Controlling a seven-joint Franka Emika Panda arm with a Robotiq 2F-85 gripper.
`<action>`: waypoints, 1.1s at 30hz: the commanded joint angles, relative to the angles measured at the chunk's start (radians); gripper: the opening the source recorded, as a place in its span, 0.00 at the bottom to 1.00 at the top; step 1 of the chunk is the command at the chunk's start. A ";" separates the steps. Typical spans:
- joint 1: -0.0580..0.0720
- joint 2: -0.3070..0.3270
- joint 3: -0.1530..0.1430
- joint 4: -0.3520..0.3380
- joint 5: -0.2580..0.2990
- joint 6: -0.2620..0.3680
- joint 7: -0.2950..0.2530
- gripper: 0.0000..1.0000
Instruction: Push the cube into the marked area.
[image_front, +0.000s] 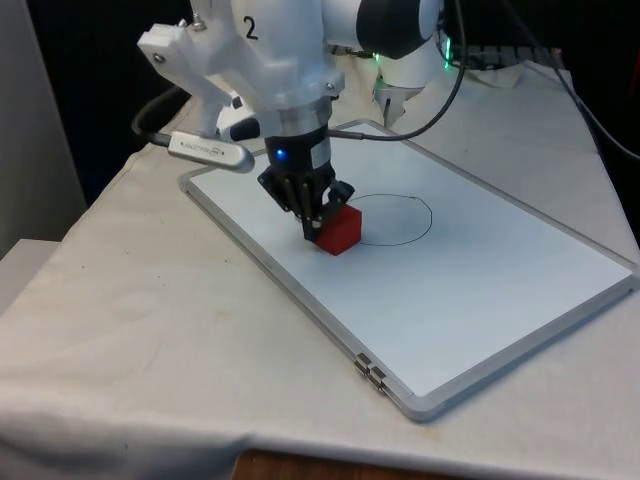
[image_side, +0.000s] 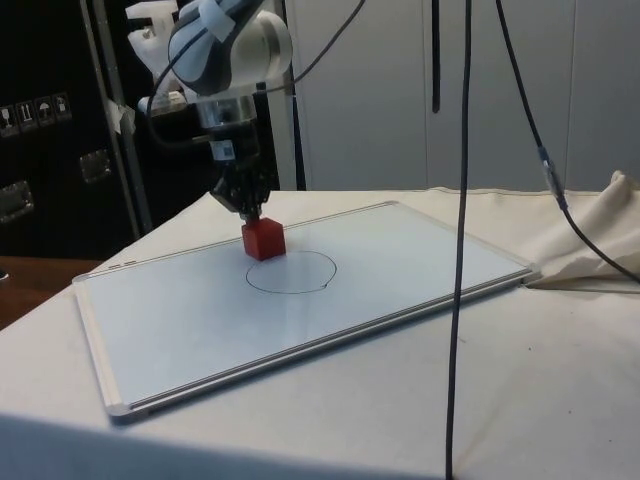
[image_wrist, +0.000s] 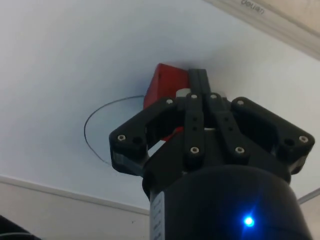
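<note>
From my station I see the table (image_front: 150, 330) draped in a white cloth (image_side: 560, 400), rumpled at the side view's right edge. Black curtains (image_front: 90, 60) fill the front view's upper left. Dark cabinets (image_side: 50, 120) stand at the side view's left, pale panels (image_side: 380, 90) beside them.

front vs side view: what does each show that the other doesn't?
Front view alone: the whiteboard's hinge clips on its near edge, and a silver camera on the arm. Side view alone: dark cabinets behind, cables hanging across the picture, and bunched cloth past the board. Both: the red cube sitting on the drawn circle's line, with the shut gripper against it on the side away from the circle.
</note>
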 joint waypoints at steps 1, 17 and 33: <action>0.004 -0.015 0.002 -0.020 0.002 0.002 -0.005 0.00; 0.007 -0.112 0.015 -0.155 0.022 -0.047 -0.040 0.00; 0.003 -0.124 0.032 -0.173 0.086 -0.137 -0.091 0.00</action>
